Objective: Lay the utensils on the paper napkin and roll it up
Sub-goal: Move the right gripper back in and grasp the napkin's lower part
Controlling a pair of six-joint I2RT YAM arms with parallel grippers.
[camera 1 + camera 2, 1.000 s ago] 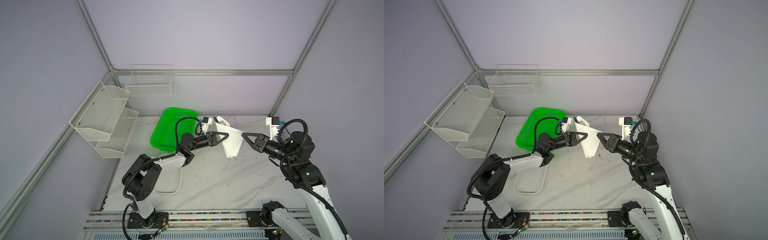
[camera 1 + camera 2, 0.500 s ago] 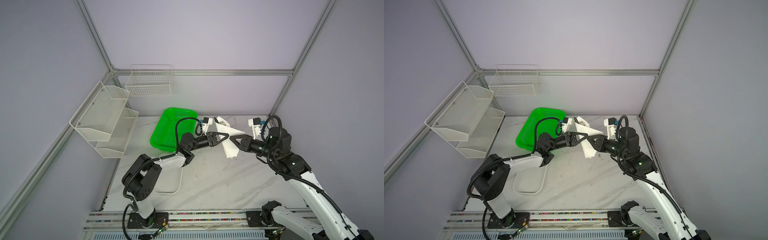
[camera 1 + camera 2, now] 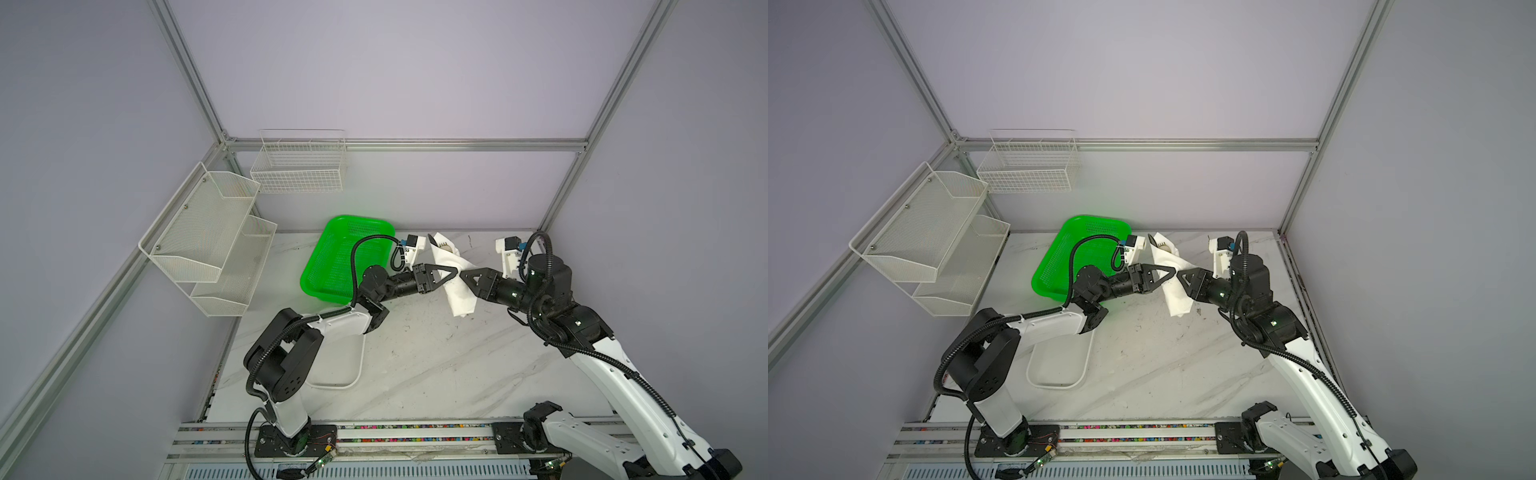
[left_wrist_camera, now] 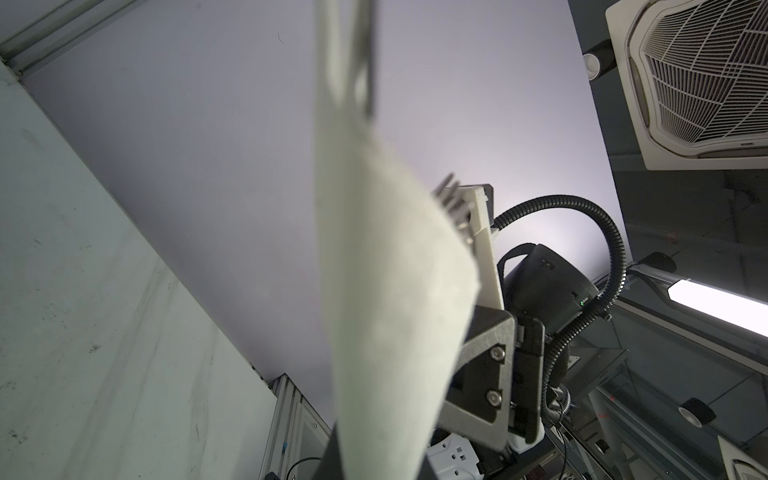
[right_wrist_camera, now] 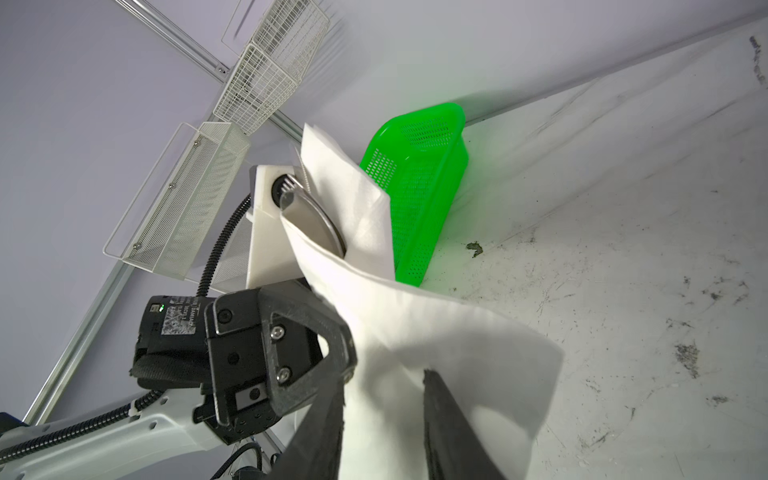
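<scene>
Marble worktop [image 3: 436,365]: green basket [image 3: 332,266] at the far edge left of middle, white tray [image 3: 347,376] at the near-left, empty of cutlery. Paper napkin [image 3: 457,291] is off the surface over the far middle, just right of the basket, loosely rolled and standing steep; can't tell if its lower end touches down. Left gripper [image 3: 455,271] is clamped on its side. Right gripper [image 3: 463,275], well apart a second ago, has come in tip to tip; jaws part-open, a loose flap between them, not pinched. Utensils [image 5: 316,220] sit inside the roll, spoon bowl and fork tines [image 4: 451,199] poking out the top. Judgement: loading done, rolling under way; next, right takes the flap.
</scene>
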